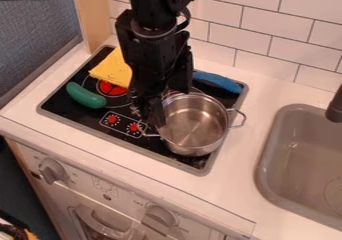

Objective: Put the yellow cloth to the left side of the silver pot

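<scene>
The black gripper hangs low over the middle of the stove, at the left rim of the silver pot; how its fingers stand cannot be told. The silver pot sits on the right front part of the stove with its handles out to left and right. Behind and to the left of the gripper, the yellow cloth lies on the back left of the stove, partly hidden by the arm.
A green cucumber-like toy lies at the stove's left. Behind the pot is a blue object, partly covered by the arm. The grey sink is at the right, with a dark faucet above. A tiled wall stands behind.
</scene>
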{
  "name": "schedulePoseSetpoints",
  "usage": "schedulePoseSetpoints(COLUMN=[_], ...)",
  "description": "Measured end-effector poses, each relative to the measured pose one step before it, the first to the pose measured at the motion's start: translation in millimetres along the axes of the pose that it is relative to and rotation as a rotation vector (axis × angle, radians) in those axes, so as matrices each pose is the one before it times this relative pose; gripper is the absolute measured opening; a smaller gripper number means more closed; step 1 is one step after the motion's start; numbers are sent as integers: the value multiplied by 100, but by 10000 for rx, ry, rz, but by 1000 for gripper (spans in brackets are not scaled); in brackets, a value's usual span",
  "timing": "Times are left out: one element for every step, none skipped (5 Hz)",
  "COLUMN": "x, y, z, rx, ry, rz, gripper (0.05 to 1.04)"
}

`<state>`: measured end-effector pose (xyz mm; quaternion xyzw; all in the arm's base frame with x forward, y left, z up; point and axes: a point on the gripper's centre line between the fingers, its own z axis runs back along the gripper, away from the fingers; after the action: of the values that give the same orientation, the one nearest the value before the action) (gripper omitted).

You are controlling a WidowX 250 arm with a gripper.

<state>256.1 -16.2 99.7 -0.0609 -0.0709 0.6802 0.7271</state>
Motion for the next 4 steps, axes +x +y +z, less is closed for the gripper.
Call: schedulePoseSetpoints(x=[11, 3178, 1826, 3197], y=[233, -1162, -1678, -2314], z=[-520, -429, -174, -419], rx=[231, 165, 165, -88], ry=[30, 0, -115, 30], rz=[-8, 590, 67, 400], gripper=[1001, 1001, 1001, 1001])
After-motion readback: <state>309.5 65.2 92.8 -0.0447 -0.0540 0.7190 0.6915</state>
